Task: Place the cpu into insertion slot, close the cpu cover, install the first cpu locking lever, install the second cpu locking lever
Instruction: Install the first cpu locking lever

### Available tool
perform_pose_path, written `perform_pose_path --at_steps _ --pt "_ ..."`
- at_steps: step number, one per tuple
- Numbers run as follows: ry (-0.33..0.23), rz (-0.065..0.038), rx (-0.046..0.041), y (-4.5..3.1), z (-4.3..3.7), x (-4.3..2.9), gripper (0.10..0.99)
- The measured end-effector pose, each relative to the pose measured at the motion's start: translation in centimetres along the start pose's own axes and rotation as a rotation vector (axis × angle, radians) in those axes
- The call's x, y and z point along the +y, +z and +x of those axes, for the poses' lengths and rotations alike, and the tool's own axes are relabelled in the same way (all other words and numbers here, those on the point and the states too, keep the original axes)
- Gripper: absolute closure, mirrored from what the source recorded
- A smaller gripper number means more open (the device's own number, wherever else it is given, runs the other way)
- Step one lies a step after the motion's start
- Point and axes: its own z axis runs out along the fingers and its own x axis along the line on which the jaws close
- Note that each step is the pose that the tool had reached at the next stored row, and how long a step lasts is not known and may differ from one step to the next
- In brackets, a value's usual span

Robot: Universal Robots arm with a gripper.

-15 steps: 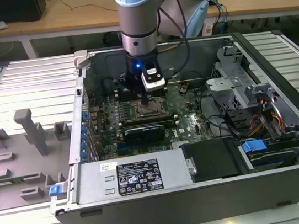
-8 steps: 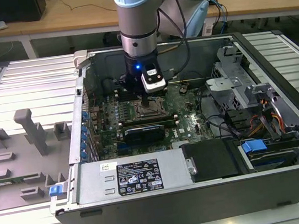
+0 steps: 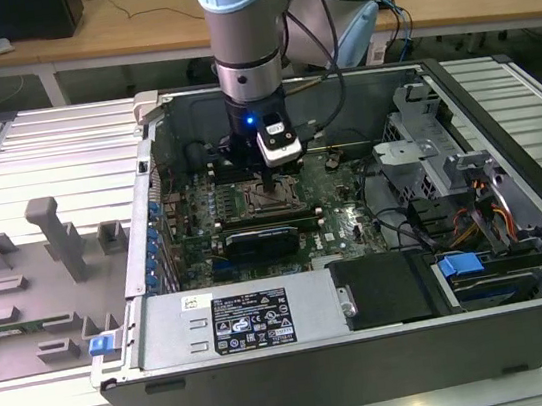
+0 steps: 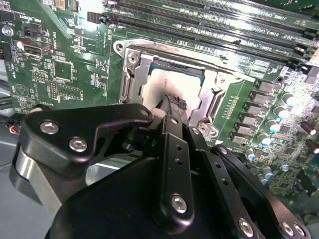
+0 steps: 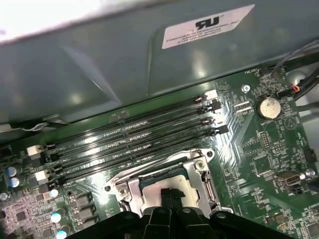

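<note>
**Q:** What is in the scene?
**A:** An open computer case (image 3: 274, 364) lies on a slatted metal table (image 3: 21, 147). A green motherboard (image 3: 348, 214) lies flat on the case floor. A single robot arm reaches straight down into the case.

**Q:** Where is the arm's gripper?
**A:** In the exterior view the gripper (image 3: 268, 185) hangs over the insertion slot (image 3: 287, 199). The slot is around the middle of the motherboard, away from its edges. In both wrist views a row of long black memory slots (image 5: 129, 144) runs just beside it.

**Q:** Where is the cpu?
**A:** The cpu (image 4: 158, 82) sits inside the insertion slot. Its pale silvery top faces up and a thin green margin shows along one side. The first wrist view shows the same chip (image 5: 152, 189) in the socket.

**Q:** What are the fingers doing?
**A:** They are pressed together with nothing visible between them. In the second wrist view their black tips (image 4: 172, 102) point down onto the chip's top, touching it or just above it; I cannot tell which.

**Q:** And the cpu cover?
**A:** The cpu cover (image 4: 135, 74), a silvery metal frame, surrounds the chip and appears to lie low around it. I cannot tell whether it is fully down
</note>
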Motion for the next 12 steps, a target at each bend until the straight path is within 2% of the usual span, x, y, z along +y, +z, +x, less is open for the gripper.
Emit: perform_pose_path --at_steps 4,7,12 --pt "-0.001 0.002 0.0045 -0.83 -0.07 0.04 0.98" --pt "-0.001 0.004 0.011 -1.55 -0.13 0.08 0.98" --pt "0.0 0.005 0.0126 -1.62 -0.24 -0.22 0.98"
